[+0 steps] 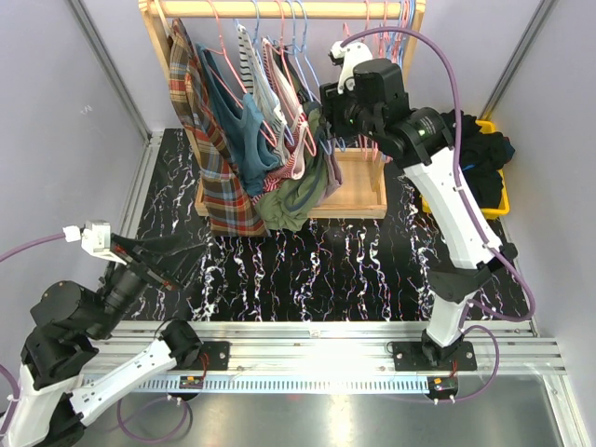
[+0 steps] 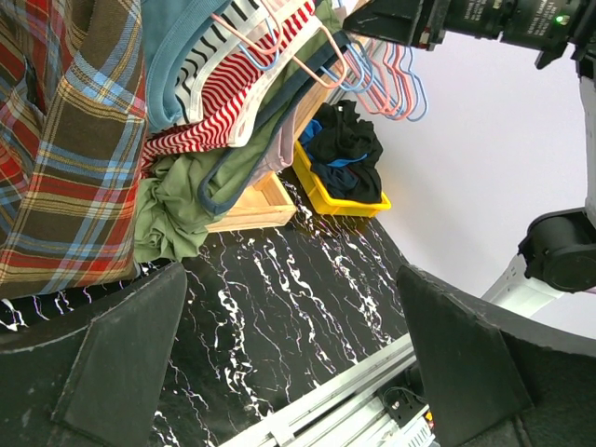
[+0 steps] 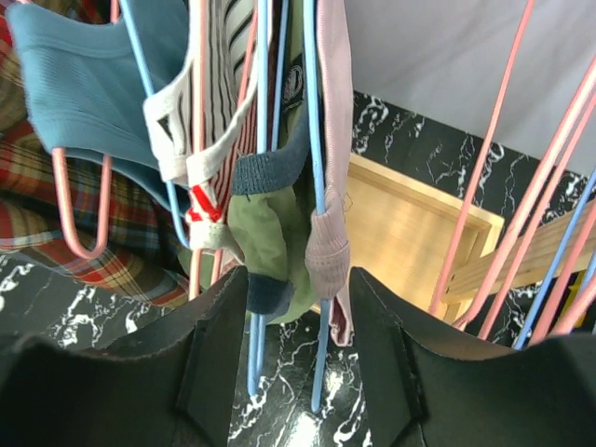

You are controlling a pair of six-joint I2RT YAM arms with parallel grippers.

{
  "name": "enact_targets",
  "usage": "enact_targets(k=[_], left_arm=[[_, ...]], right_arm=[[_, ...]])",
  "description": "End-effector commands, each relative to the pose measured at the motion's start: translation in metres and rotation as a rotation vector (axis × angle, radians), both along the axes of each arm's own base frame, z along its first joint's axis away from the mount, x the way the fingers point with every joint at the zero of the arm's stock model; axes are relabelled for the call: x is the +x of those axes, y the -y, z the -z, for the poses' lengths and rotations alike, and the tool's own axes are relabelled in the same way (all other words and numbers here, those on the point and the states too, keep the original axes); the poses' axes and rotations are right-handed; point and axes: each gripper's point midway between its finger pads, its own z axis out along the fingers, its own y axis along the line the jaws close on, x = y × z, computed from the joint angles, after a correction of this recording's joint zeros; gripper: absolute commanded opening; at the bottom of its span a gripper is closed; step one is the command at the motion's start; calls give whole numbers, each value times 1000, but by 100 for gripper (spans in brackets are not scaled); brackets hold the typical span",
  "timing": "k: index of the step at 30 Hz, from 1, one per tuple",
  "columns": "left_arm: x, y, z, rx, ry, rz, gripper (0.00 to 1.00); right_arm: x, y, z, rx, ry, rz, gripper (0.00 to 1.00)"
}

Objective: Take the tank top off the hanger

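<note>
R gripper (image 1: 326, 116) is up at the wooden rack (image 1: 279, 9), in among the hung clothes near mid-rail. On my R wrist cam its fingers (image 3: 214, 363) sit part open either side of a blue hanger (image 3: 309, 93). The olive tank top (image 3: 270, 233) w/ navy trim hangs on that wire, its strap in the gap along w/ a pink strap (image 3: 331, 261). Pads aren't squeezing either one, so nothing gripped; can't tell if the navy edge brushes a finger. The tank top's body sags down over the middle of the front edge of the rack's base tray (image 1: 358, 182). Left of it on the rack: a red-striped top (image 2: 237, 98), a teal top (image 1: 247, 140), then a plaid shirt (image 1: 219, 177) at the far left end. At the rack's right end hang bare pink and blue hangers (image 1: 391, 19). Just right of the rack, a yellow bin (image 1: 505, 203) holds a heap of dark clothes (image 1: 480, 149), some blue in it. L gripper (image 1: 163, 250) sits well apart from the rack, raised at near left, fingers spread wide, holding nothing
</note>
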Motion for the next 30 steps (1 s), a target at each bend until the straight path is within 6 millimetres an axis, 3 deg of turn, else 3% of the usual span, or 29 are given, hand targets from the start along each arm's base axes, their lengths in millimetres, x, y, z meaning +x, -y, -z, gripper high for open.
enact_targets(k=[1,5,17,27,30], left_arm=[[0,-1,-3,-24,9,-7,99],[-1,-1,-2,-24,8,-2,99],[-6,-10,-1,-41,9,-15,99],[-7,-11,1,-41,9,-13,99],[-7,-11,1,-40,8,-15,99]], right_arm=[[-17,2,-53,105,129,-31,55],[-14,5,-55,108,138,-18,56],[20,4,-12,12,39,60,53],[16,7,-17,58,42,26,52],[10,9,-27,94,67,14,52]])
